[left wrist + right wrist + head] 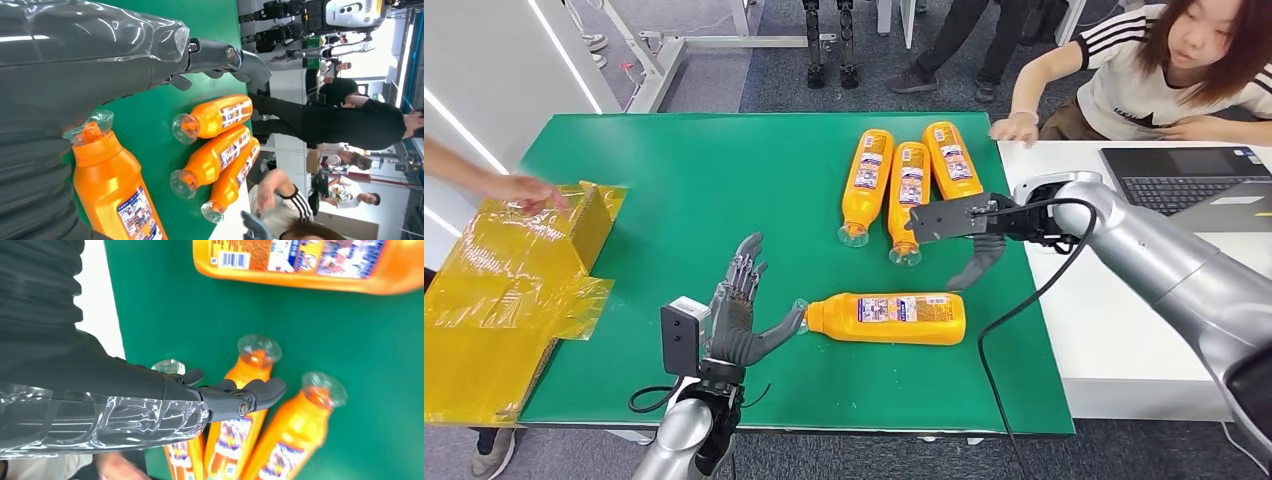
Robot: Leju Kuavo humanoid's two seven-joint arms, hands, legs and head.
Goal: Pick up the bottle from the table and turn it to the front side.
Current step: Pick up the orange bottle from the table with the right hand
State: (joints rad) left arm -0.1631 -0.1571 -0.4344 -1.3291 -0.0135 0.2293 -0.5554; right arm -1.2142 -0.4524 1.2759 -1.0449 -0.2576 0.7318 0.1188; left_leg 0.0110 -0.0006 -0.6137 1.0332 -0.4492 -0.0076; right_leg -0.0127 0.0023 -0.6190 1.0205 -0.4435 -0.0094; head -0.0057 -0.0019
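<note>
**Bottle lies flat between two empty hands**

The left hand [742,312] is spread wide, thumb at the cap of the orange plastic bottle [887,318] lying on the green table mat [704,190]. Beyond, the right hand [980,252] hangs loosely apart, empty, near three similar orange bottles [910,180].

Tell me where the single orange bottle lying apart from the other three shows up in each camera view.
Head view: the lone bottle lies on its side in the lower middle, cap toward the left hand.
Left wrist view: it fills the lower left corner, cap near the hand's grey cover.
Right wrist view: it runs along the top edge, barcode showing.
Shared landmark: the three bottles lying side by side on the green table.
</note>
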